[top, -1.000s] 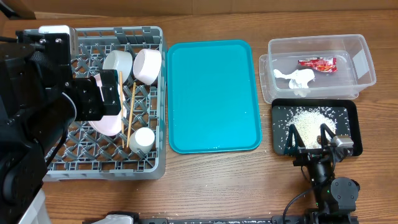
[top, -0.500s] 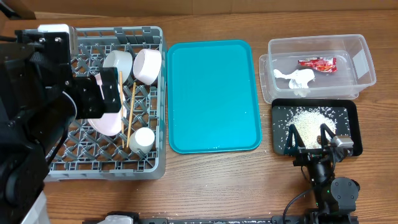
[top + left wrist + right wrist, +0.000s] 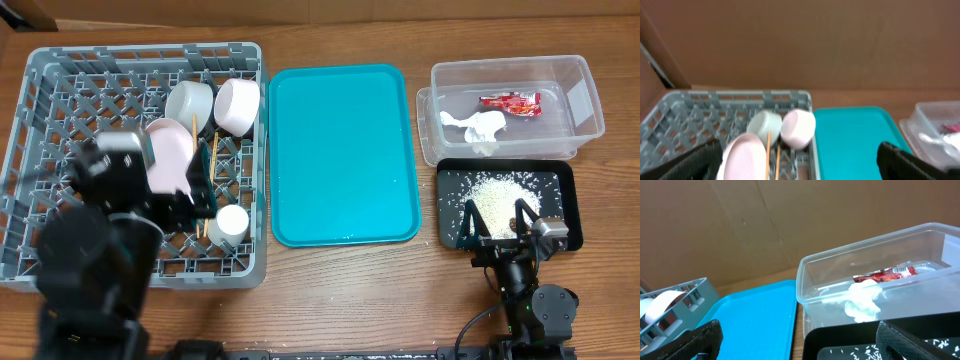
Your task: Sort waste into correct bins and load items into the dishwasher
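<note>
The grey dish rack point(image 3: 60, 90) stands at the left. It holds a pale grey bowl point(image 3: 188, 100), a pinkish bowl point(image 3: 238, 105), a plate point(image 3: 170, 165) on edge, a white cup point(image 3: 232, 223) and wooden chopsticks point(image 3: 206, 195). My left gripper point(image 3: 195, 195) hovers open and empty over the rack's front part, near the plate point(image 3: 742, 157) and chopsticks point(image 3: 768, 155). The clear tub point(image 3: 590, 100) holds the red wrapper point(image 3: 510, 102) and the tissue point(image 3: 476, 125). The black tray point(image 3: 565, 180) holds rice point(image 3: 495, 190). My right gripper point(image 3: 495, 228) is open and empty at the tray's front edge. I cannot make out the brown lump.
A teal serving tray point(image 3: 345, 150) lies between the rack and the bins; it also shows in the left wrist view point(image 3: 855, 140) and the right wrist view point(image 3: 755, 315). A brown cardboard wall point(image 3: 740, 225) stands behind the table. The right arm's base point(image 3: 540, 305) sits at the front right.
My left arm has drawn back from over the rack's left side toward the front left, uncovering the rack. The right arm has not moved.
</note>
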